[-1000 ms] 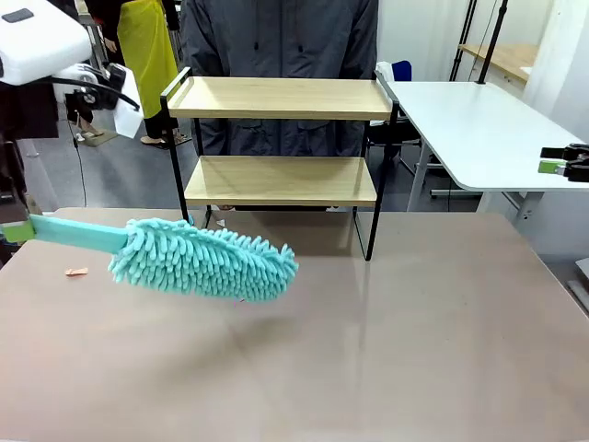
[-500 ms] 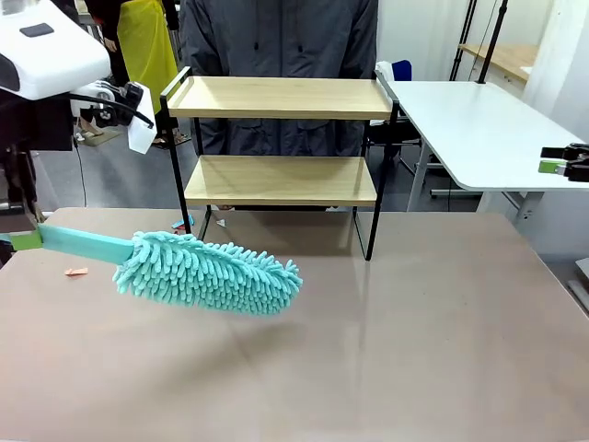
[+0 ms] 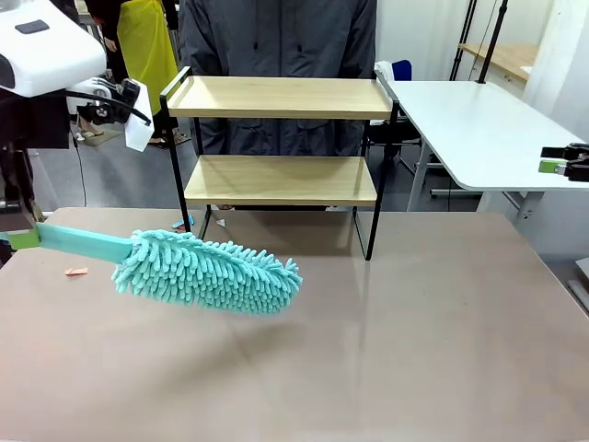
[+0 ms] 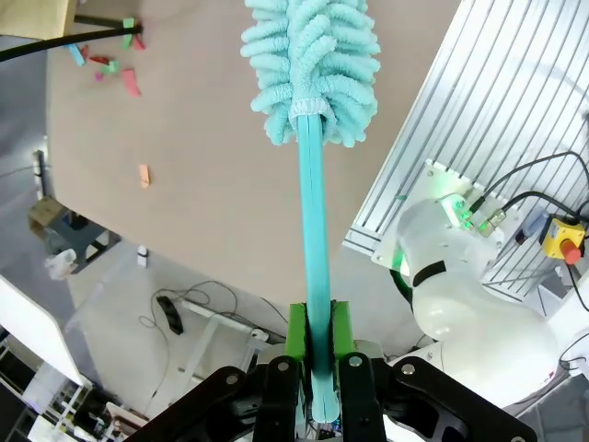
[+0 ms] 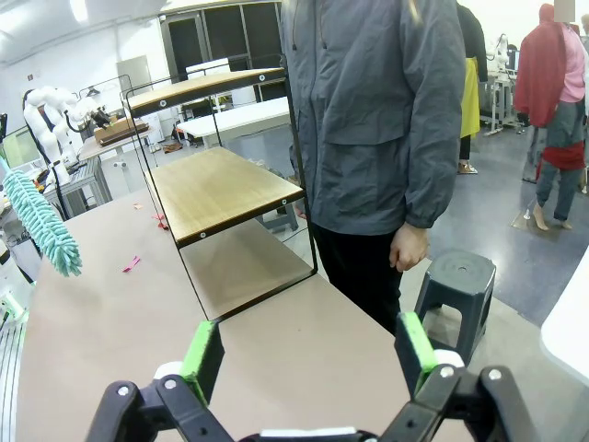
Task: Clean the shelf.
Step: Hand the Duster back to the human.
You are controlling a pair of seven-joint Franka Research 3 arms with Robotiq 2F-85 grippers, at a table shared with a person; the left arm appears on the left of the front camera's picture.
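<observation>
One shelf (image 3: 281, 152) stands at the far edge of the desk (image 3: 386, 350), in the middle: two pale wooden boards in a thin black frame, both boards bare. One person in a grey jacket (image 3: 276, 37) stands just behind it, arms down at the sides.

The left gripper (image 4: 317, 343) has its two green-padded fingers (image 4: 296, 331) clamped on the flat handle of one turquoise duster (image 3: 207, 272). In the front view the duster's fluffy head hangs above the left half of the desk, in front of the shelf and apart from it, tilted a little down toward the right, with its shadow on the desk below. The handle runs off to the left edge of the picture.

The right gripper (image 5: 308, 359) has its two fingers (image 5: 204, 357) spread wide with nothing between them. It looks along the desk toward the shelf and the person from the side.

A few small coloured scraps lie on the desk near the shelf's left legs: one orange bit (image 3: 76, 272) by itself, and others, pink and green, in the left wrist view (image 4: 115, 64).

A second white table (image 3: 479, 129) stands off to the right, behind the desk.
</observation>
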